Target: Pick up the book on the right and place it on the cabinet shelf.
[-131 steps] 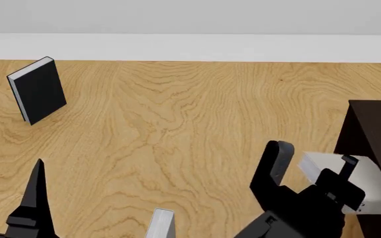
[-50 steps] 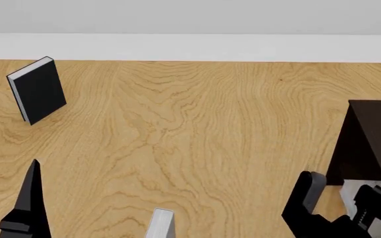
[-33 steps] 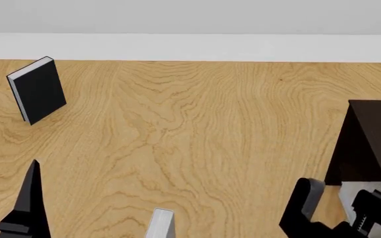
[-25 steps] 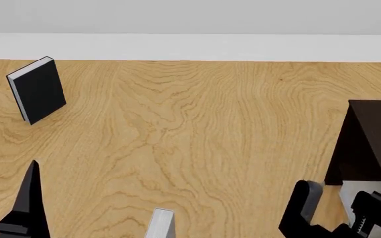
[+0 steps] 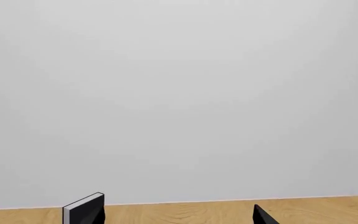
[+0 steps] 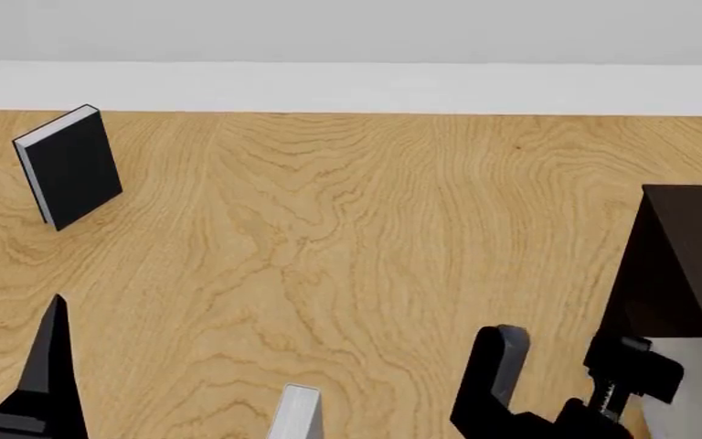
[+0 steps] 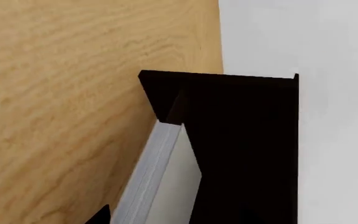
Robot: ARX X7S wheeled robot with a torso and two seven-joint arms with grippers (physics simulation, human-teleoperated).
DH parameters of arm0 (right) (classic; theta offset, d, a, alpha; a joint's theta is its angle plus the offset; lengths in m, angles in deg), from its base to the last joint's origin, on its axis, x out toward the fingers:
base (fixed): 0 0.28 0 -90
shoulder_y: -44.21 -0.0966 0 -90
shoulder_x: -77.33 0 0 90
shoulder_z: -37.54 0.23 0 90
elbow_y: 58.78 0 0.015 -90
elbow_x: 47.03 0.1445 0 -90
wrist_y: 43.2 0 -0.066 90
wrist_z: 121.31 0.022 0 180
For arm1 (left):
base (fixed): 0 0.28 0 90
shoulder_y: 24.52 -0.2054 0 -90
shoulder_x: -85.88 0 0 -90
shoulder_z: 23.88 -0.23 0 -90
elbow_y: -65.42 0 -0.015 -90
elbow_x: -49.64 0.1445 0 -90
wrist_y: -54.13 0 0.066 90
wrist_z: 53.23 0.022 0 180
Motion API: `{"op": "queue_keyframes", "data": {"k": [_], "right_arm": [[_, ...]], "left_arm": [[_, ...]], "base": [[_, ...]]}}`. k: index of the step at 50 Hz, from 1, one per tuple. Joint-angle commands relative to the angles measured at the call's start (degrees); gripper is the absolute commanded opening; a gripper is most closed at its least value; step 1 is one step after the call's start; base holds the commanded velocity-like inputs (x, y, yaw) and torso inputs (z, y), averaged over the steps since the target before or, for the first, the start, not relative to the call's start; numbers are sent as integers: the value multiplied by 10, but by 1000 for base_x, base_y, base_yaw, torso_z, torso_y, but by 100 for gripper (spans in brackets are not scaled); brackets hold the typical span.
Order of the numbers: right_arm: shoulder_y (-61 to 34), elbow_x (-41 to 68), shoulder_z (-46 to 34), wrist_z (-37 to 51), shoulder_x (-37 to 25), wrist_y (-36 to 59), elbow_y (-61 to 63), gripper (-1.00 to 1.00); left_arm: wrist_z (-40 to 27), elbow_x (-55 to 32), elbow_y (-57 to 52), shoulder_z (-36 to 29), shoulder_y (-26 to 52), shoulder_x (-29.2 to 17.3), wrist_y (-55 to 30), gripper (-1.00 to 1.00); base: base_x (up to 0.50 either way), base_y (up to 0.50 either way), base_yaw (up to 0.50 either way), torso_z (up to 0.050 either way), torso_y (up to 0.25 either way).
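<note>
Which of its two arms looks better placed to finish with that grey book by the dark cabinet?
The right. Its gripper stands open right beside the grey book at the cabinet. The left gripper is at the table's near left, well short of the black book.

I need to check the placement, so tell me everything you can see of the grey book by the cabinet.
The grey book shows only in part: a white block of page edges and a pale grey cover face, plain and unmarked. It lies tucked under the very dark cabinet, whose board overhangs it, beside the wooden tabletop. In the head view its pale face sits at the cabinet's foot, just beyond the right tool, whose jaws stand open and apart from it.
</note>
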Motion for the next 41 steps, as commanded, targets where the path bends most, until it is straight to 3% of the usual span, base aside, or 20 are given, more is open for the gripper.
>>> {"op": "queue_keyframes", "data": {"k": [1, 18, 26, 41], "right_arm": [[43, -169, -19, -87, 22, -12, 164, 100], [34, -174, -7, -126, 22, -1, 184, 100], [-8, -122, 42, -251, 25, 32, 234, 100], [-56, -122, 46, -438, 18, 98, 263, 100]], "left_arm": [[-3, 1, -2, 1, -4, -2, 5, 100], [-7, -6, -3, 6, -18, -9, 19, 100], [-9, -10, 0, 5, -19, -12, 24, 100], [-18, -15, 1, 0, -13, -19, 20, 100]], "base": [[0, 0, 0, 0, 0], [0, 0, 0, 0, 0], [0, 0, 0, 0, 0], [0, 0, 0, 0, 0]]}}
